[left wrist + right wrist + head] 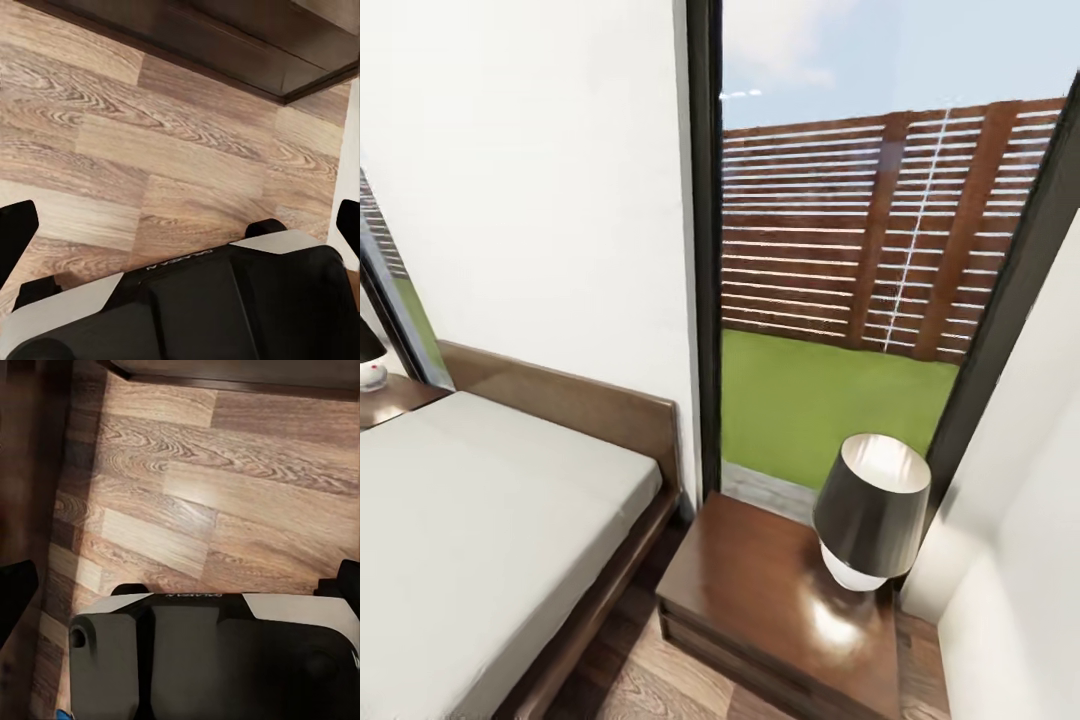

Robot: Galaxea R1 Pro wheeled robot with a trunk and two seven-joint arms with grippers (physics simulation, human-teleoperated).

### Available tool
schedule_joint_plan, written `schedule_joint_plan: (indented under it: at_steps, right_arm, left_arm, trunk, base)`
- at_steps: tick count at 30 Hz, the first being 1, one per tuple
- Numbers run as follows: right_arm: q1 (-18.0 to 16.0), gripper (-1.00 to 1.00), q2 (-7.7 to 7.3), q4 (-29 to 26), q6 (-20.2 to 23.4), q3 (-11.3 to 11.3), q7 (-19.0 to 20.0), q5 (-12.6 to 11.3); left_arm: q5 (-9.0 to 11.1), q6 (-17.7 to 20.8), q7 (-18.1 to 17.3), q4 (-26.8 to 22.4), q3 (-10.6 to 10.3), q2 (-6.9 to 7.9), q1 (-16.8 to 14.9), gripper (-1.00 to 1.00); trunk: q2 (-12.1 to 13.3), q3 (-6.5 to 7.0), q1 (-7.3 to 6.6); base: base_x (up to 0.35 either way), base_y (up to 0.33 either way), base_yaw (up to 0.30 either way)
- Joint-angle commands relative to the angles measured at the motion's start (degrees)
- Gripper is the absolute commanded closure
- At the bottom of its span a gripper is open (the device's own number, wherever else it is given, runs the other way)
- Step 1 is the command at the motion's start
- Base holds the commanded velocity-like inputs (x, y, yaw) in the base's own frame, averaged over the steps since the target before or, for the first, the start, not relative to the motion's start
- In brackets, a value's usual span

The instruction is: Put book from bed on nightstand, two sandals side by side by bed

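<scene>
head: high, looking down over grey-mattressed dark wood bed (480, 520) and glossy reddish-brown nightstand (760, 600) | wrists: both close above light wood-plank floor (150, 150), facing down

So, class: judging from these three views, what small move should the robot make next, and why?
Probably turn the head toward the bed. The mattress part in view is bare, and the nightstand carries just a lamp. Both wrist views show open grippers, left and right, over wood floor, so nothing is held yet.

Beneath my black-and-white left pincer (180, 225) runs tan wood-grain floor (150, 150). The bed (470, 520) is pale grey on a brown frame, the nightstand (760, 590) glossy reddish-brown, its lamp (870, 520) black-shaded, white inside.
</scene>
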Motion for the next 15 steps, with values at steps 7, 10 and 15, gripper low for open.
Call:
schedule_joint_plan:
  at_steps: [7,10,15]
  right_arm:
    - [-0.05,-1.0,0.02,0.11,-0.18,0.17,0.24,-0.49]
    - [-0.05,-1.0,0.0,0.1,-0.18,0.17,0.23,-0.49]
    - [-0.05,-1.0,-0.02,0.11,-0.19,0.17,0.24,-0.49]
  left_arm:
    - [-0.24,-0.26,-0.07,0.07,0.06,-0.05,-0.06,-1.0]
    - [-0.24,-0.26,-0.07,0.09,0.06,-0.06,-0.07,-1.0]
    - [-0.24,-0.26,-0.07,0.08,0.07,-0.06,-0.07,-1.0]
  trunk:
    - [-0.11,-0.11,0.05]
    - [-0.11,-0.11,0.05]
    - [-0.11,-0.11,0.05]
  base:
    - [0.177,-0.163,0.293]
    - [0.032,-0.032,0.293]
    - [0.007,-0.007,0.292]
